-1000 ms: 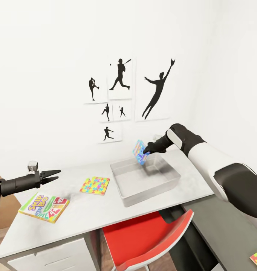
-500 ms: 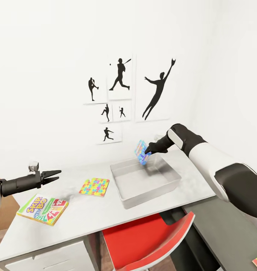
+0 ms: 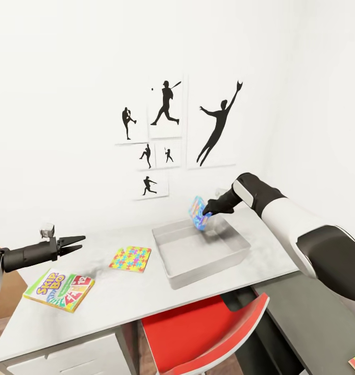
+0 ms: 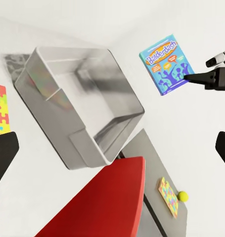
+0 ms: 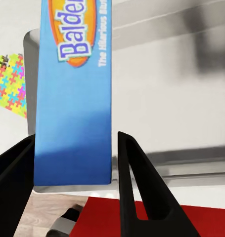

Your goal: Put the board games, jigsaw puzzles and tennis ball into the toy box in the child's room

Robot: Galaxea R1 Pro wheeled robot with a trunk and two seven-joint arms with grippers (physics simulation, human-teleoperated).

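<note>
1. Right gripper point(image 3: 207, 212) pinches the Balderdash board game point(image 3: 198, 212) above the toy box's point(image 3: 208, 263) far rim, at 1 o'clock.
2. Left gripper point(image 3: 78, 241), fingers spread, hovers at 9 o'clock above the table point(image 3: 125, 297).
3. Jigsaw puzzle point(image 3: 130, 258) and Skip-Bo game point(image 3: 59, 289) lie on the table at 8 o'clock.

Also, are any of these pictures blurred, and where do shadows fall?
Head view: sharp, with a soft shadow inside the toy box. Right wrist view: the Balderdash box is sharp, the surroundings slightly soft. Left wrist view: crisp, a faint shadow beside the toy box.
</note>
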